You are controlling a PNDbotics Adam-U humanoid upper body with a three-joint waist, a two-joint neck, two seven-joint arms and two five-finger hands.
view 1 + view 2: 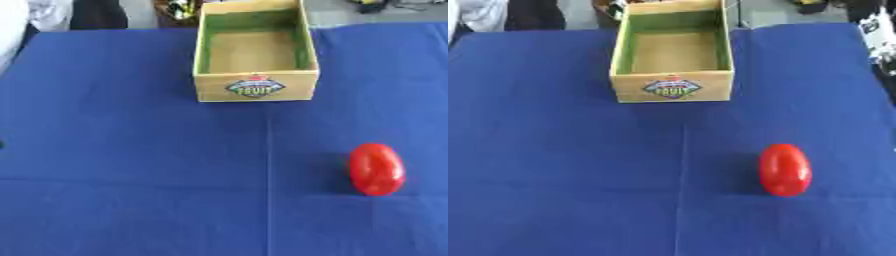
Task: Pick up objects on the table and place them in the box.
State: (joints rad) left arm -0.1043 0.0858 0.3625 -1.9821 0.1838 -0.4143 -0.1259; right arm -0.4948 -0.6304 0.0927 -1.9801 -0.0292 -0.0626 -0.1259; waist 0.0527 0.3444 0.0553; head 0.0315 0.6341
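A red, egg-shaped object lies on the blue cloth at the right, nearer to me than the box. The wooden box stands at the far middle of the table, with green inner walls, a bare floor and a colourful label on its front wall. Nothing shows inside it. Neither of my hands appears in either view, and nothing touches the red object.
The blue cloth covers the whole table. A black and white shape stands at the far right edge. A person's clothing and some clutter show beyond the far edge. A small dark spot marks the left edge.
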